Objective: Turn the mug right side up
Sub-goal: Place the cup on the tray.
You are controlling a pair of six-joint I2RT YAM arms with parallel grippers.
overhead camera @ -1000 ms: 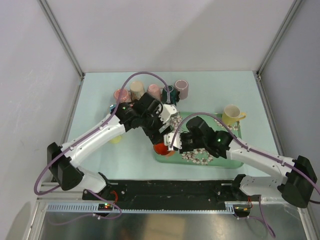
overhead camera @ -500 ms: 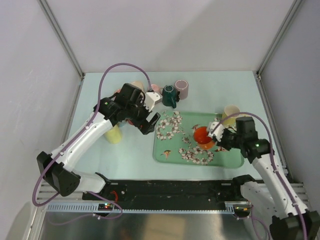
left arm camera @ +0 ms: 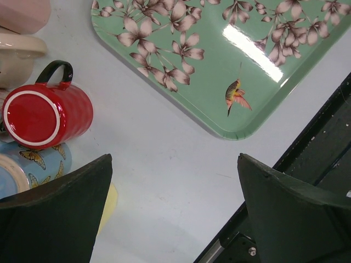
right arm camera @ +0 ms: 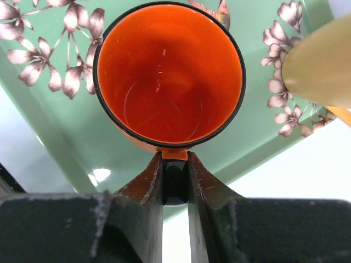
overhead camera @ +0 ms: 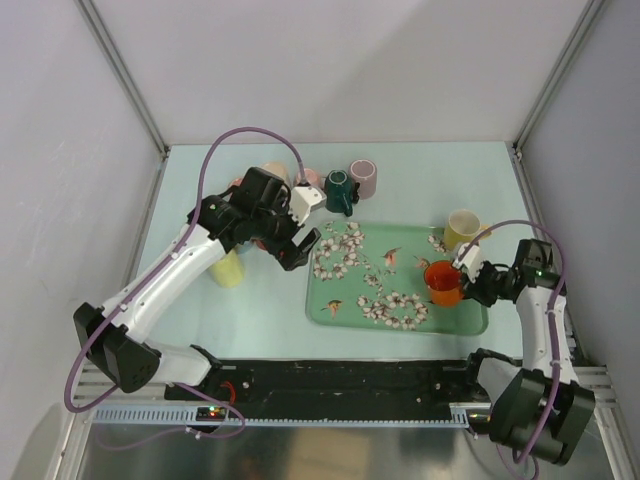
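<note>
1. One orange mug (right arm camera: 170, 74) is the workpiece. It is mouth-up at the right end of the tray (overhead camera: 400, 328), about midway along that end and just beside the yellow mug (overhead camera: 461, 229).
2. The right gripper (right arm camera: 175, 164) has its jaws clamped on the orange mug's handle. The left gripper (left arm camera: 173, 164) hangs over the table (overhead camera: 270, 300) off the tray's left edge, jaws wide apart and holding nothing.
3. Whether the orange mug's base touches the tray cannot be told. Lower it straight down until it seats.
4. Hold the rim level, because a tilt toward the yellow mug risks a knock.
5. Part the jaws only once the orange mug stands unaided. Then withdraw along the handle's line, away from the mug.
</note>
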